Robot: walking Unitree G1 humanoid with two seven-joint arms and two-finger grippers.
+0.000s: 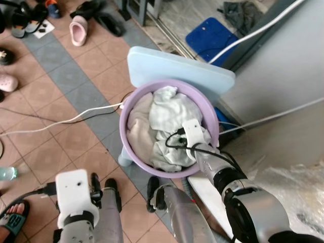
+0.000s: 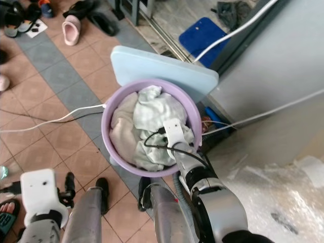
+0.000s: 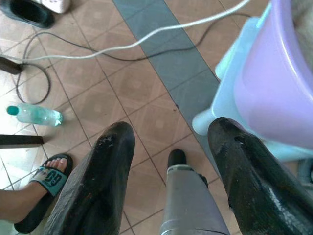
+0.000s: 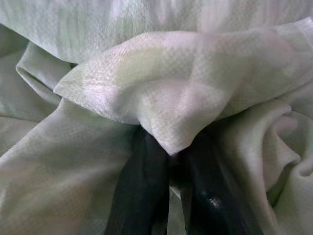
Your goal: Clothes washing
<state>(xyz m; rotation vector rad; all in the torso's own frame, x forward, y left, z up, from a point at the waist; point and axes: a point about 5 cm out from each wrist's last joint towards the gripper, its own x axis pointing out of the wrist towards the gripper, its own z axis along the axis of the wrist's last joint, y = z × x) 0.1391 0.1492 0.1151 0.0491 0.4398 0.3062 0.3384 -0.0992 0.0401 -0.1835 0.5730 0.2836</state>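
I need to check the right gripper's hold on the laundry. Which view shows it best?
The right wrist view: the right gripper has its black fingers closed on a fold of the pale cloth. In the eye views, its wrist reaches into the purple basin, fingers buried among the clothes.

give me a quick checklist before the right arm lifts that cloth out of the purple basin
1. Right gripper on a fold of the pale green cloth: ok, fingers closed with fabric bunched between them.
2. How much cloth is caught: cannot tell, the fold hides the fingertips.
3. Purple basin seated on the light blue stool: ok, though it overhangs the front edge.
4. Left gripper out of the way: ok, open, high over the floor tiles.
5. White cable near the stool: not ok, it trails across the floor.
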